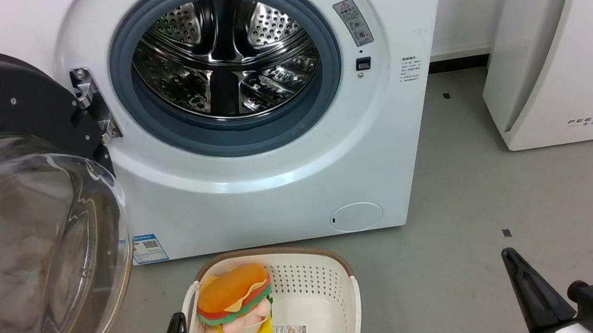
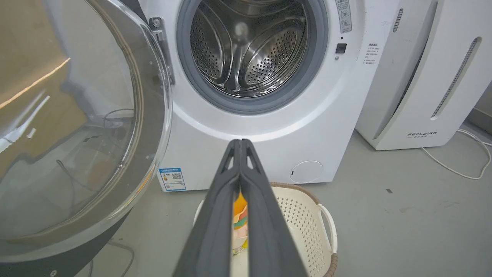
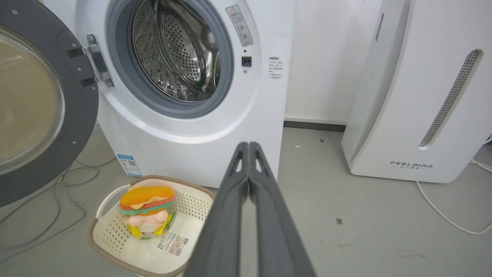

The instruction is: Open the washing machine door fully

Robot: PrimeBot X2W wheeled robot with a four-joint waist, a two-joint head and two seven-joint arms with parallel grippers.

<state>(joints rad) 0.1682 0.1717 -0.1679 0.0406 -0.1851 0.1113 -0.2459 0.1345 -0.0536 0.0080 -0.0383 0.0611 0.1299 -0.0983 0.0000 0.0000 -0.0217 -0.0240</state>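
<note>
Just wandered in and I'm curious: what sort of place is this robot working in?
Likely a laundry or utility room: a white front-loading washing machine with its door swung open, a cream laundry basket holding a burger plush toy, and a white Feelbird appliance beside it.

Counted: 1 white front-load washing machine (image 1: pixel 277 191), w/ 1 round glossy black door w/ clear glass bowl (image 1: pixel 30 230), 1 perforated steel drum (image 1: pixel 225 57), 1 grey rubber ring (image 1: pixel 232 140), 1 small round white flap (image 1: pixel 356 216). There was 1 cream perforated plastic basket (image 1: pixel 315 281), 1 burger-shaped plush toy (image 1: pixel 233 299), 1 tall white appliance (image 1: pixel 556 47). Grippers were 2: left gripper (image 2: pixel 240 143), right gripper (image 3: pixel 249 145).
</note>
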